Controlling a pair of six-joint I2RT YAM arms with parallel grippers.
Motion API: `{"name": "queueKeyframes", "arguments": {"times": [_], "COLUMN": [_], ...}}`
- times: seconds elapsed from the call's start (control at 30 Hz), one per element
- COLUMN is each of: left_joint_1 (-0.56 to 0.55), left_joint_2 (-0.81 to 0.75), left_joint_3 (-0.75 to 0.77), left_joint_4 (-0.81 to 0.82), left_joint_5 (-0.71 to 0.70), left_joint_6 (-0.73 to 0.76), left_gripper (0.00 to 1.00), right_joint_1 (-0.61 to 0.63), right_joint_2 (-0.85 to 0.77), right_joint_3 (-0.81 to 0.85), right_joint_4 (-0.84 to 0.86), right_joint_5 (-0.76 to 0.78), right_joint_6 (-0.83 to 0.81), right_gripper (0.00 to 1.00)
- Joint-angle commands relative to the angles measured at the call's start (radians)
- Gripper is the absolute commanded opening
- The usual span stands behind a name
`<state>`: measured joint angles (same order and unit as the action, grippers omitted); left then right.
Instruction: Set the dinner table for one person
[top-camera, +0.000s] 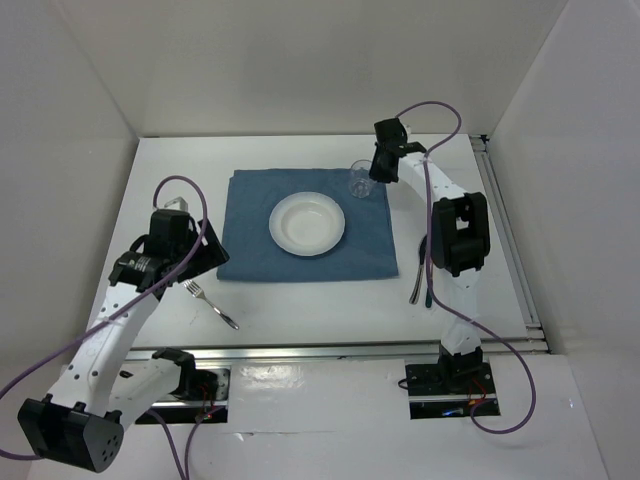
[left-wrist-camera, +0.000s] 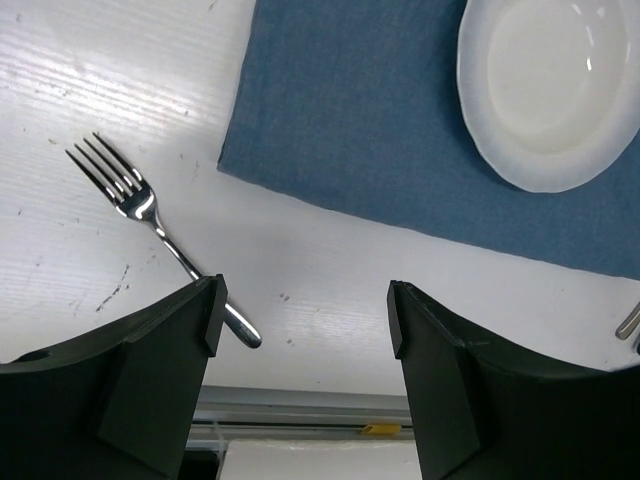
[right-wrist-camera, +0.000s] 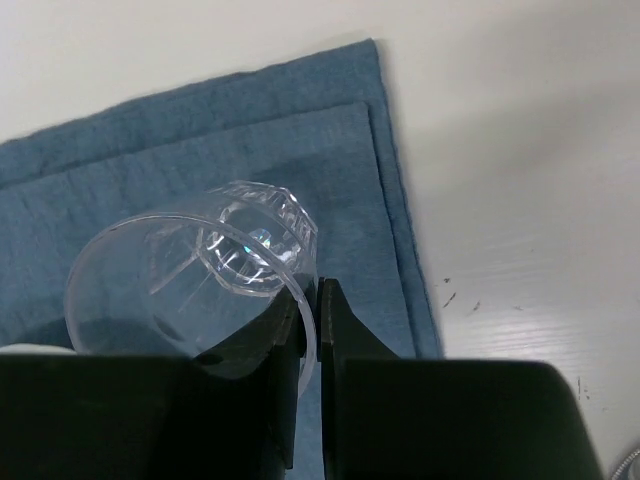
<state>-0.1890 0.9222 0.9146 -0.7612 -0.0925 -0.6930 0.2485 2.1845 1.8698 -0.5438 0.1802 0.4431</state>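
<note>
1. nearest me, the left gripper (left-wrist-camera: 300, 310) hangs with its jaws apart and empty over the bare white dinner table (top-camera: 320, 300), which runs from the arm bases to the far wall. it is well above the table, near the tines of the fork (left-wrist-camera: 150, 215). the fork lies flat on the hard top, so i judge the fingers could skid off it or shove it sideways.
2. near right, dark utensils (top-camera: 419, 278) lie on the table, half hidden by the right arm. a careless sweep of that arm could drag them.
3. in the middle is the blue mat (top-camera: 250, 235), with the white plate (top-camera: 278, 222) at its centre.
4. at the mat's far right corner, the right gripper (right-wrist-camera: 318, 330) is clamped on the thin wall of the clear glass (right-wrist-camera: 200, 275). i can't tell if its base touches the cloth. it looks tilted, so released like that it may topple.
5. count: one fork, one plate, one glass, one mat, two arms. the dark utensils look like two, but i'm unsure.
</note>
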Motion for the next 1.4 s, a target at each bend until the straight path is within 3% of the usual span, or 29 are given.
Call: {"name": "queueKeyframes", "arguments": {"times": [0.0,0.1,0.13,0.3,0.5,0.57,0.7,0.77,1.17,1.37], "left_joint_1": [-0.006,-0.006,-0.006,-0.006,-0.006,-0.006,-0.006,-0.015,-0.006,0.029], "left_joint_2": [-0.046,-0.027,-0.014,0.053,0.108,0.128,0.207,0.262,0.394,0.492], "left_joint_3": [-0.034,-0.034,-0.034,0.001,0.012,0.003,-0.052,-0.086,-0.218,-0.241], "left_joint_4": [0.019,0.01,-0.028,-0.102,-0.156,-0.167,-0.132,-0.098,0.054,0.097], "left_joint_5": [-0.012,-0.03,-0.045,-0.136,-0.176,-0.187,-0.147,-0.131,-0.135,-0.119], "left_joint_6": [-0.022,-0.052,-0.068,-0.138,-0.21,-0.244,-0.304,-0.316,-0.485,-0.503], "left_gripper": [0.83,0.84,0.84,0.83,0.83,0.83,0.85,0.82,0.8,0.64], "right_joint_1": [0.0,0.0,0.0,0.0,0.0,0.0,0.0,-0.011,-0.038,-0.074], "right_joint_2": [0.011,0.034,0.034,0.067,0.026,-0.018,-0.173,-0.255,-0.604,-0.666], "right_joint_3": [0.109,0.118,0.118,0.137,0.16,0.16,0.077,0.039,-0.274,-0.345], "right_joint_4": [-0.008,-0.027,-0.027,-0.038,-0.057,-0.058,0.002,0.013,0.048,0.038], "right_joint_5": [0.065,0.077,0.077,0.045,0.024,0.036,0.001,-0.034,-0.067,-0.067], "right_joint_6": [-0.004,-0.004,-0.013,-0.014,-0.014,-0.014,-0.036,-0.049,-0.08,-0.08], "right_gripper": [0.0,0.0,0.05,0.47,0.85,0.91,0.99,1.0,1.0,1.0]}}
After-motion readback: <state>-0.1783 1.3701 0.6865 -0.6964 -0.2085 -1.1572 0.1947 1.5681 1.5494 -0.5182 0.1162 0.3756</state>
